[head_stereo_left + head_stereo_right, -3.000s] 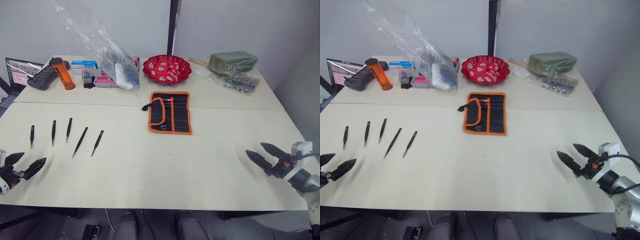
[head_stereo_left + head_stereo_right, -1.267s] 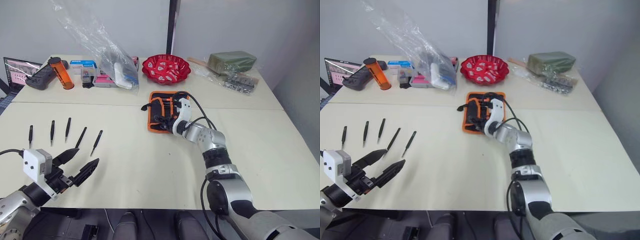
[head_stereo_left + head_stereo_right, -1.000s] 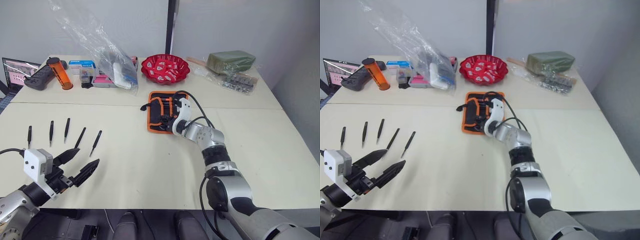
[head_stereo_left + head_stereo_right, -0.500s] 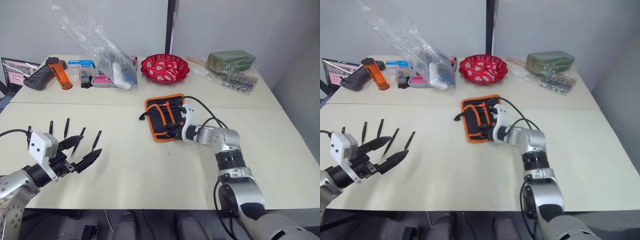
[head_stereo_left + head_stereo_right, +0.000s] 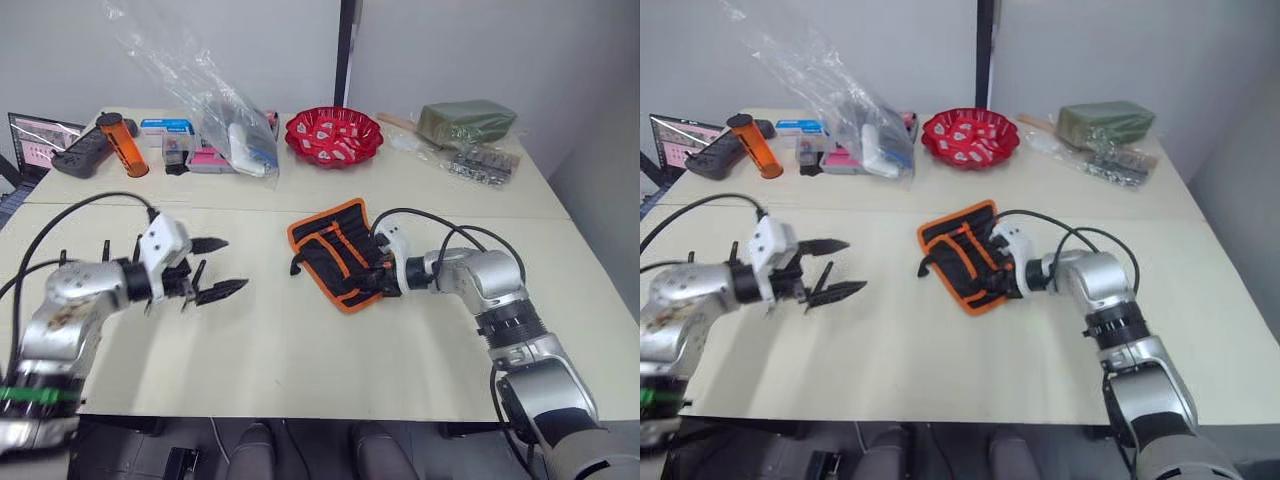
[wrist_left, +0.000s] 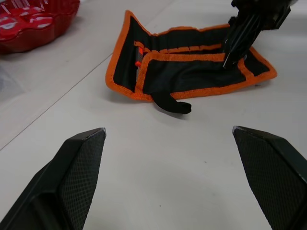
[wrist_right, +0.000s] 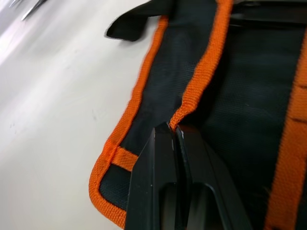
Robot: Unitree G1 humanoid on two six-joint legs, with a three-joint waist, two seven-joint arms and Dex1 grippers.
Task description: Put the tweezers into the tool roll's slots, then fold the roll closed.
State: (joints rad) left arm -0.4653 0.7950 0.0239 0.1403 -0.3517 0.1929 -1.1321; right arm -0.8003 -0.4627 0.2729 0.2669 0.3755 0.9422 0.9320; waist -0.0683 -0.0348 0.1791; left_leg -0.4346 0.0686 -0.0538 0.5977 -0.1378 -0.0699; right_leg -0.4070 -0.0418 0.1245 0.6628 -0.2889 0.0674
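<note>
Beige table (image 5: 300, 340): right pincer (image 5: 386, 283) pinches orange-trimmed tool roll (image 5: 335, 250); left pincer (image 5: 218, 268) gapes.

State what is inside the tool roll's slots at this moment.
The slots that show on the tool roll look empty. The right gripper, pinching the roll's trim, hides part of it.

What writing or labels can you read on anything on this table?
None can be read.
Orange bottle: no print visible.
Blue box: print too small to read.
Screen: content too blurred to read.
Tool roll: no lettering shows.
</note>
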